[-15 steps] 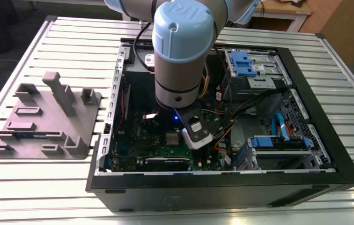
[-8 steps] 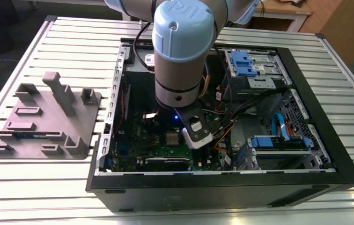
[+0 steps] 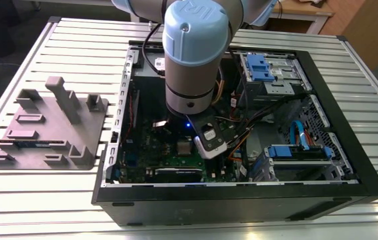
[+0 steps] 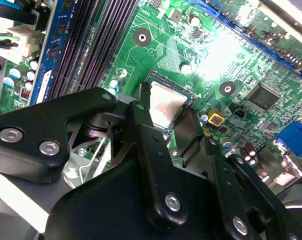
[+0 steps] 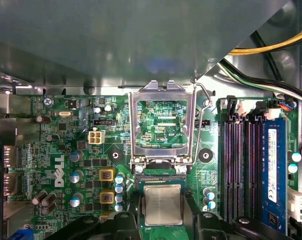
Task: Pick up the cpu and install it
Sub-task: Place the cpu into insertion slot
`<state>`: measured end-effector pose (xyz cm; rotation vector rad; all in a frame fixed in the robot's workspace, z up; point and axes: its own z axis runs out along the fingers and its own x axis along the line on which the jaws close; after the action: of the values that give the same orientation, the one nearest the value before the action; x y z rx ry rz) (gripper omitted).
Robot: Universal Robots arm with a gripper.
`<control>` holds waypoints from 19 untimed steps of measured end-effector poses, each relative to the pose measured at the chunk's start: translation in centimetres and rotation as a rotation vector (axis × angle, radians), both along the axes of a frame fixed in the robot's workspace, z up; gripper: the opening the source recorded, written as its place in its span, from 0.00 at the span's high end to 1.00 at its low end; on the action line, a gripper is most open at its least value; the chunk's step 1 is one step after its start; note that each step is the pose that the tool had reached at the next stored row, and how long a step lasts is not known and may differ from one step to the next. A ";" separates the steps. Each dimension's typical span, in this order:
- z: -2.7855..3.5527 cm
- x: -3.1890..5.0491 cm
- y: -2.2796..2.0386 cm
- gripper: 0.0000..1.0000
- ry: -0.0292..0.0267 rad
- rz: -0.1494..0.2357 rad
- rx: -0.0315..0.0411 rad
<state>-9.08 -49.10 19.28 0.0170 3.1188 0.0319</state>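
cpu [image 5: 162, 204] lies flat on the green motherboard [image 5: 66, 150], just beside the socket frame [image 5: 162, 91]

Even light on the slatted table [image 3: 35, 40]; the case [image 3: 242, 200] interior sits shadowed; a blue lamp [image 3: 187, 125] glows at the wrist; white glare washes out the motherboard [image 4: 156, 45] near one edge; the cpu [image 4: 166, 104] gleams palely.

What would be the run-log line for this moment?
hand: at cpu | cpu: at socket on motherboard | socket frame: swung open | grip: unclear
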 end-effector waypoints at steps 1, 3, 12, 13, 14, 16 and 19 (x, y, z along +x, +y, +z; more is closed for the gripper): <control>0.00 0.00 0.00 0.54 0.0000 0.000 0.0000; 0.01 0.00 0.00 0.55 -0.0001 0.000 0.0000; 0.03 0.00 0.00 0.62 0.0000 0.000 0.0000; 0.04 0.00 0.00 0.62 0.0000 0.000 -0.0001; 0.04 0.00 0.00 0.62 0.0000 0.000 0.0000; 0.04 0.00 0.00 0.62 0.0000 0.000 -0.0001; 0.19 0.00 0.00 0.62 0.0002 0.000 -0.0002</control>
<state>-9.08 -49.10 19.47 0.0170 3.1190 0.0315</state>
